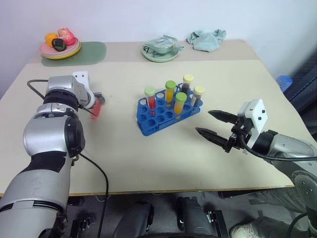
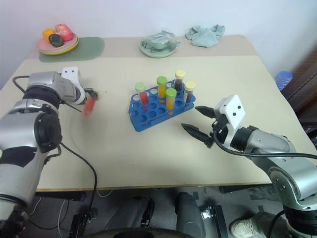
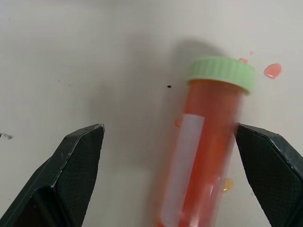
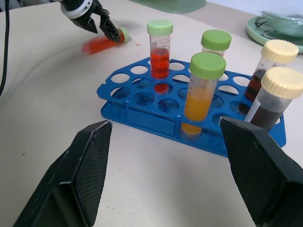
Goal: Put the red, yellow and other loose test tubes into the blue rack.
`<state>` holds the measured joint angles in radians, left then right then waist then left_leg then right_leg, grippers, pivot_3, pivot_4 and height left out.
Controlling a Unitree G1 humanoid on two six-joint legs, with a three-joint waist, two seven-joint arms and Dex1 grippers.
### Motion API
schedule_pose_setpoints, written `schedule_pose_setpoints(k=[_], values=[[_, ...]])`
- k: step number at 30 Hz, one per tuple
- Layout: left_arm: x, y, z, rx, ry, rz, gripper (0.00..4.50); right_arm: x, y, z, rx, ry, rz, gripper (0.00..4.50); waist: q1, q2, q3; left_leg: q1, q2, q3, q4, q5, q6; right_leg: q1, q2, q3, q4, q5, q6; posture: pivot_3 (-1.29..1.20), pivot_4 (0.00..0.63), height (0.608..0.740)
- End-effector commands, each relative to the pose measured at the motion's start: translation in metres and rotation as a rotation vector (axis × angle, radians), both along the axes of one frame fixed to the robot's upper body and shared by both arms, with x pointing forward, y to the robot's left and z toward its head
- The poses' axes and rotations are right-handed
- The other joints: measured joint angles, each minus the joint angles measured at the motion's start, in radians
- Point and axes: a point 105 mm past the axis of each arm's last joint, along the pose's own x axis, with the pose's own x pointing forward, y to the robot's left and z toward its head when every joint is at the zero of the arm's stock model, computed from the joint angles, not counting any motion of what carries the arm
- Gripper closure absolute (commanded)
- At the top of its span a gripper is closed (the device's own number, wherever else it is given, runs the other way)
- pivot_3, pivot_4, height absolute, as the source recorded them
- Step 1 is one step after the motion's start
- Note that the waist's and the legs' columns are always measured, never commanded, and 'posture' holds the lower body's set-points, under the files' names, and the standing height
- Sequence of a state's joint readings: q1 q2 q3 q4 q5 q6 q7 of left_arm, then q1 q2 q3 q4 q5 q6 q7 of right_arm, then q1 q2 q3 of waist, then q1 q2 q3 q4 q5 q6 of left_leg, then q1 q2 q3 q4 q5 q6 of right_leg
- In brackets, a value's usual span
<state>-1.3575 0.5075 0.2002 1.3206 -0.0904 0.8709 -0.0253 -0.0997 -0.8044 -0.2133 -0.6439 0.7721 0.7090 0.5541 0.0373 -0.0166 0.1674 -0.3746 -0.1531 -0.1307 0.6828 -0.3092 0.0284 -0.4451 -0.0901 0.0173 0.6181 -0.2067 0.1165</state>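
The left hand [image 3: 168, 175] hangs with its jaws spread wide on either side of the red test tube [image 3: 201, 151], which lies flat on the surface [image 1: 124, 158] well left of the blue rack [image 1: 166, 113]; it is not yet gripped. The next move, I judge, is to close squarely on the round, rollable tube. The right hand [image 1: 214, 125], also spread and empty, waits just right of the rack, whose five standing tubes crowd the holes; small drops [image 3: 272, 71] lie by the cap.

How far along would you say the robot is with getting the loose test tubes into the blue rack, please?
Mostly done: five capped tubes already stand upright in the bright blue plastic rack. In hand: the open left claw straddles the last loose clear tube of red liquid with a green cap, lying on the beige table, not yet gripped. Left: grasp it and slot it in. The right claw waits open beside the rack.
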Motion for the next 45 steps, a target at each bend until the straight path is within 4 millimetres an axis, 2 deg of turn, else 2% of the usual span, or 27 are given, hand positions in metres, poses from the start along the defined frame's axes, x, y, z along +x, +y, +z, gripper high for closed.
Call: schedule_pose_setpoints(k=[1, 3, 4, 8, 9, 14, 17, 20, 21, 22, 24, 26, 28, 30, 34, 37, 42, 45], values=[[0.003, 0.001, 0.007, 0.001, -0.032, 0.007, 0.29, -0.003, 0.002, 0.013, 0.004, -0.047, 0.008, 0.79, 0.000, 0.000, 0.000, 0.000, 0.000, 0.000, 0.000, 0.000, 0.000, 0.000, 0.000, 0.000, 0.000, 0.000, 0.000, 0.00, 0.150, 0.740], [0.004, -0.004, 0.005, -0.001, -0.027, -0.006, 0.85, -0.003, 0.001, 0.014, 0.003, -0.045, 0.008, 0.79, 0.000, 0.000, 0.000, 0.000, 0.000, 0.000, 0.000, 0.000, 0.000, 0.000, 0.000, 0.000, 0.000, 0.000, 0.000, 0.00, 0.150, 0.740], [0.004, -0.006, 0.003, 0.001, -0.022, -0.014, 1.28, -0.003, 0.001, 0.014, 0.001, -0.045, 0.008, 0.79, 0.000, 0.000, 0.000, 0.000, 0.000, 0.000, 0.000, 0.000, 0.000, 0.000, 0.000, 0.000, 0.000, 0.000, 0.000, 0.00, 0.150, 0.740], [0.004, -0.009, 0.002, -0.001, -0.014, -0.026, 3.40, -0.003, 0.001, 0.015, -0.004, -0.043, 0.007, 0.79, -0.001, 0.000, 0.000, 0.000, 0.000, 0.000, 0.000, 0.000, 0.000, 0.000, 0.000, 0.000, 0.000, 0.000, 0.000, 0.00, 0.150, 0.740], [0.004, -0.009, 0.002, -0.002, -0.013, -0.028, 3.71, -0.004, 0.001, 0.015, -0.005, -0.043, 0.006, 0.79, -0.001, 0.000, 0.000, 0.000, 0.000, 0.000, 0.000, 0.000, 0.000, 0.000, 0.000, 0.000, 0.000, 0.000, 0.000, 0.00, 0.150, 0.740], [0.003, -0.011, 0.007, -0.032, -0.009, -0.050, 3.75, -0.005, 0.000, 0.014, -0.008, -0.041, 0.003, 0.79, -0.001, 0.000, 0.000, 0.000, 0.000, 0.000, 0.000, 0.000, 0.000, 0.000, -0.001, 0.000, 0.000, 0.000, 0.000, 0.00, 0.150, 0.740], [0.008, -0.018, 0.017, -0.052, -0.053, -0.115, 3.75, -0.005, 0.000, 0.014, -0.008, -0.041, 0.002, 0.79, -0.001, 0.000, 0.000, 0.000, 0.000, 0.000, 0.000, 0.000, 0.000, 0.000, -0.001, 0.000, 0.000, 0.000, 0.000, 0.00, 0.150, 0.740], [0.027, -0.042, 0.082, -0.081, -0.461, -0.371, 3.75, -0.005, -0.001, 0.014, -0.008, -0.043, -0.005, 0.79, -0.001, 0.000, 0.000, 0.000, 0.000, 0.000, 0.000, 0.000, 0.000, 0.000, -0.002, 0.000, 0.000, 0.000, 0.000, 0.00, 0.150, 0.740], [0.017, -0.057, 0.102, -0.167, -0.614, -0.492, 3.75, -0.005, -0.001, 0.014, -0.006, -0.043, -0.006, 0.79, -0.002, 0.000, 0.000, -0.001, 0.000, 0.000, 0.000, 0.000, 0.000, -0.001, -0.002, 0.000, 0.001, 0.000, 0.000, 0.00, 0.150, 0.740], [0.005, -0.066, 0.113, -0.221, -0.705, -0.572, 3.75, -0.004, -0.001, 0.013, -0.005, -0.043, -0.007, 0.79, -0.005, 0.000, 0.000, -0.002, 0.000, 0.000, 0.000, 0.000, 0.000, -0.001, -0.003, 0.000, 0.001, 0.000, 0.000, 0.00, 0.150, 0.740], [-0.031, -0.083, 0.118, -0.268, -0.787, -0.757, 3.75, -0.003, 0.000, 0.013, 0.002, -0.042, -0.006, 0.79, -0.016, 0.000, 0.000, -0.002, 0.000, 0.000, -0.001, 0.000, 0.001, -0.002, -0.003, 0.001, 0.001, 0.000, 0.000, 0.00, 0.150, 0.740], [-0.064, -0.092, 0.122, -0.311, -0.902, -0.857, 3.75, -0.003, 0.001, 0.013, 0.014, -0.041, -0.008, 0.79, -0.028, 0.001, 0.000, -0.002, 0.000, 0.000, -0.001, -0.001, 0.002, -0.001, -0.004, 0.000, 0.000, 0.000, 0.000, 0.00, 0.150, 0.740], [-0.089, -0.097, 0.120, -0.358, -0.955, -0.938, 3.75, -0.003, 0.001, 0.012, 0.022, -0.039, -0.014, 0.79, -0.030, 0.001, 0.000, -0.001, 0.000, 0.001, 0.000, -0.001, 0.002, 0.000, -0.004, 0.000, -0.002, 0.000, 0.000, 0.00, 0.150, 0.740], [-0.108, -0.105, 0.107, -0.329, -0.932, -1.067, 3.75, -0.003, 0.000, 0.010, 0.027, -0.036, -0.022, 0.79, -0.028, 0.001, 0.000, 0.001, 0.001, 0.001, 0.000, 0.000, 0.001, 0.001, -0.003, 0.001, -0.001, 0.000, 0.000, 0.00, 0.150, 0.740], [-0.122, -0.118, 0.089, -0.259, -0.972, -1.235, 3.75, -0.006, -0.002, 0.005, 0.024, -0.027, -0.047, 0.79, -0.018, 0.002, -0.001, 0.002, 0.002, 0.001, 0.000, 0.001, -0.002, 0.002, -0.001, 0.001, 0.001, 0.001, -0.003, 0.00, 0.150, 0.740], [-0.123, -0.130, 0.080, -0.266, -1.015, -1.318, 3.75, -0.011, -0.006, 0.003, 0.022, -0.027, -0.071, 0.79, -0.003, 0.002, -0.001, 0.002, 0.002, 0.001, 0.000, 0.001, -0.001, 0.002, -0.002, 0.000, -0.001, 0.001, -0.003, 0.00, 0.150, 0.740], [-0.112, -0.144, 0.076, -0.329, -1.104, -1.298, 3.75, -0.018, -0.011, 0.001, 0.014, -0.034, -0.115, 0.79, 0.003, 0.002, -0.001, 0.001, 0.002, 0.001, 0.000, 0.000, 0.000, 0.002, -0.001, 0.000, -0.003, 0.001, -0.003, 0.00, 0.150, 0.740], [-0.101, -0.157, 0.066, -0.382, -1.123, -1.282, 3.75, -0.024, -0.013, 0.000, 0.014, -0.038, -0.142, 0.79, 0.004, 0.003, -0.001, 0.001, 0.002, 0.001, 0.000, 0.000, 0.000, 0.002, -0.001, 0.000, -0.003, 0.001, -0.003, 0.00, 0.150, 0.740]])
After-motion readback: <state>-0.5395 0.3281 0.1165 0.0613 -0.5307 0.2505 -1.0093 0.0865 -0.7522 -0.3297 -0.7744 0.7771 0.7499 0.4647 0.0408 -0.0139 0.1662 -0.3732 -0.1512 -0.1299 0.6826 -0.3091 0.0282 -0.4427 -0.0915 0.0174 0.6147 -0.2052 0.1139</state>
